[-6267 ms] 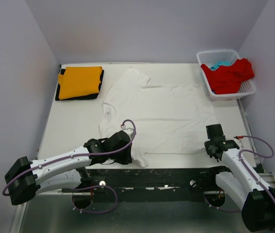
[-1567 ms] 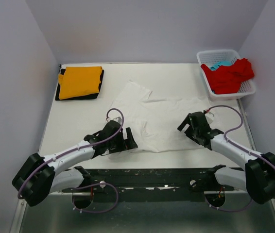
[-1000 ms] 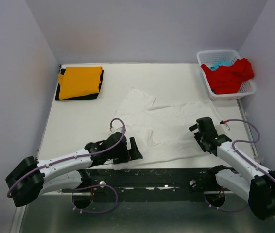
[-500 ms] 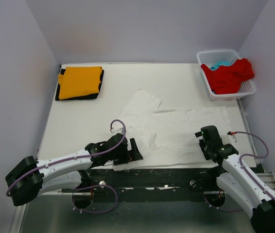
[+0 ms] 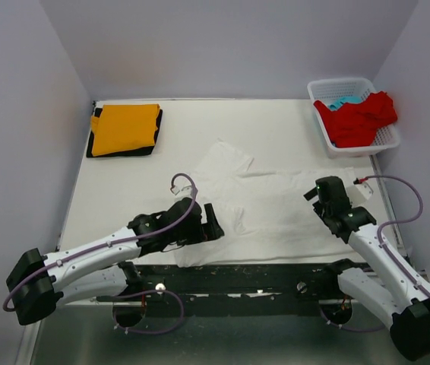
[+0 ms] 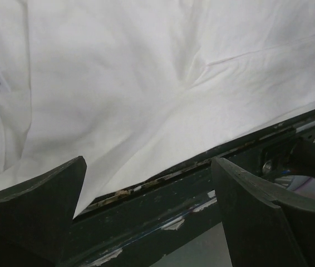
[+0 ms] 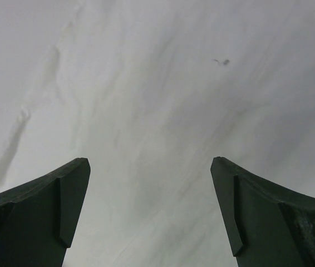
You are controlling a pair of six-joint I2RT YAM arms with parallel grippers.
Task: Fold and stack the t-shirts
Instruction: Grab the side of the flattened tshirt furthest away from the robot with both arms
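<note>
White shirt [image 5: 276, 209] lies spread out unfolded at the near middle of the bench [image 5: 124, 190]. I read 2 released grippers: left gripper [image 6: 149, 169] over its near hem, right gripper [image 7: 149, 167] at its right edge. Orange shirt [image 5: 124, 129] lies folded far left.

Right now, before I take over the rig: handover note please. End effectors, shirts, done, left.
Left end effector: open, empty, over the white shirt's near-left edge.
Right end effector: open, empty, over the same shirt's right side.
White shirt: mid-table by the front edge, spread out unfolded and creased.
Done: orange shirt folded and stacked on the folded black shirt, far left corner.
Left: fold the white shirt and stack it. The red shirt and light blue shirt lie unfolded in the basket, far right.
</note>
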